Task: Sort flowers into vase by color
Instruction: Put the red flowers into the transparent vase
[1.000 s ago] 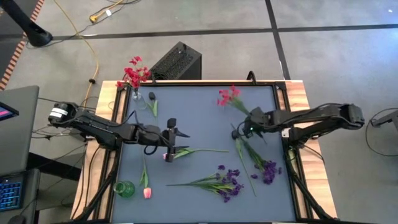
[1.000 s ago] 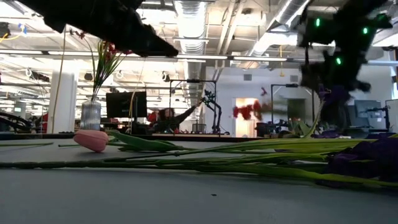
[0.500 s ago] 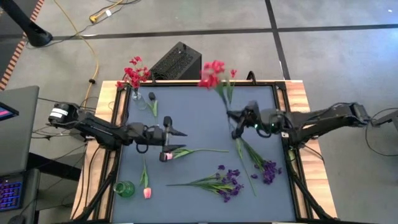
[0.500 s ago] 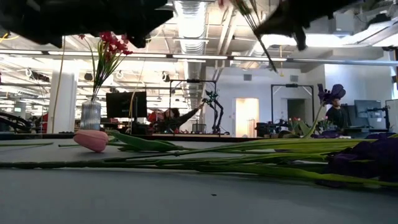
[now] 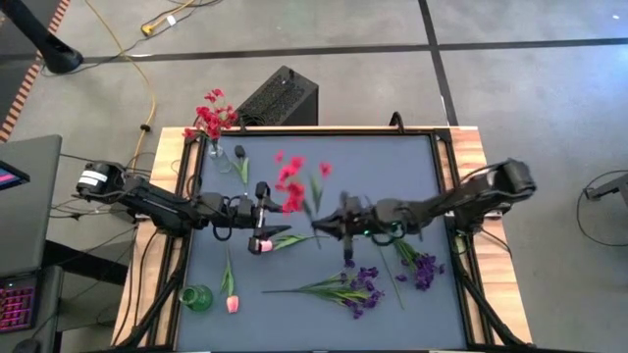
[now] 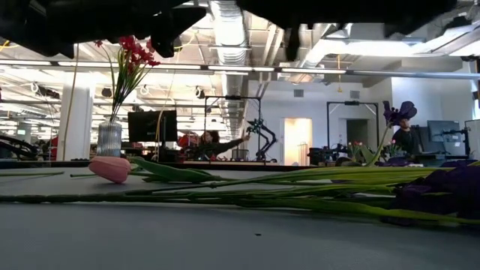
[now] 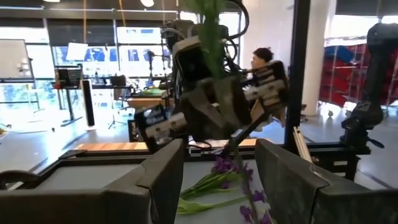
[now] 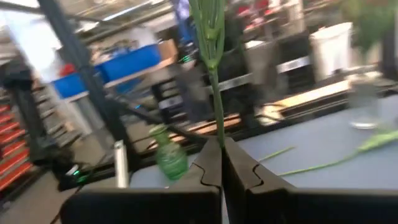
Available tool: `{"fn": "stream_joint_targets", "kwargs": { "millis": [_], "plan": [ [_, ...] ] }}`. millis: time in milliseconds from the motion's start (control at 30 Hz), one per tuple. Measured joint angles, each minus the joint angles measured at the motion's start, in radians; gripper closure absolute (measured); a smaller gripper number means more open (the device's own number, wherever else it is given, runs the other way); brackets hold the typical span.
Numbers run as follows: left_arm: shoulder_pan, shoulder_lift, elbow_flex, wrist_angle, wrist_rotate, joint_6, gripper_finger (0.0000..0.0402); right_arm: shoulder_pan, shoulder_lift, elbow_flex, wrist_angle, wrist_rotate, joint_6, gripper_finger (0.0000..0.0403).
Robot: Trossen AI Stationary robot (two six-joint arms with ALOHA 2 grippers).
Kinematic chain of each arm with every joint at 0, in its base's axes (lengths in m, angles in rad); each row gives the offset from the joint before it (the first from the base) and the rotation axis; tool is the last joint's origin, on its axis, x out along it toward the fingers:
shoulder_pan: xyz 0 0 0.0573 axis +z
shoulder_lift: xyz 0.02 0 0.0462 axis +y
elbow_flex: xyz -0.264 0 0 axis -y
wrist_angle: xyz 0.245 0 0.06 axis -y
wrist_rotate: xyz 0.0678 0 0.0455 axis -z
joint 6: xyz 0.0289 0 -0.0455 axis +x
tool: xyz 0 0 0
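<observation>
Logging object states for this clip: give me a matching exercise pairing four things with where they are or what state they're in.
Things:
1. red flower
2. green vase
3. clear vase
4. left gripper

States:
A. open, holding nothing
B. empty, at the table's near left corner
C. held up by the right gripper
D. already holds red blossoms

Pairs: 1-C, 2-B, 3-D, 4-A

Both arms are dark, slender and jointed, with black cables looping along their links. The left arm's base carries a white cylindrical cap, and its tool (image 5: 267, 218) ends in two broad, dark grey fingers (image 7: 163, 171). The right tool (image 5: 345, 226) has dark notched fingers (image 8: 210, 165) and pale fittings.
</observation>
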Motion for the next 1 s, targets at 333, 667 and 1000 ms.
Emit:
{"fn": "stream_joint_targets", "kwargs": {
  "millis": [333,667,1000],
  "plan": [
    [-0.001,0.000,0.000,0.003,0.141,0.002,0.0214,-0.025,0.148,0.218,-0.164,-0.065,-0.060,0.0379],
    [0.000,0.000,0.000,-0.002,0.059,-0.016,0.0214,-0.040,0.148,0.261,-0.285,-0.064,-0.086,0.0379],
    [0.000,0.000,0.001,-0.002,0.064,-0.011,0.0220,-0.055,0.148,0.261,-0.299,-0.063,-0.089,0.0379]
  ]
}}
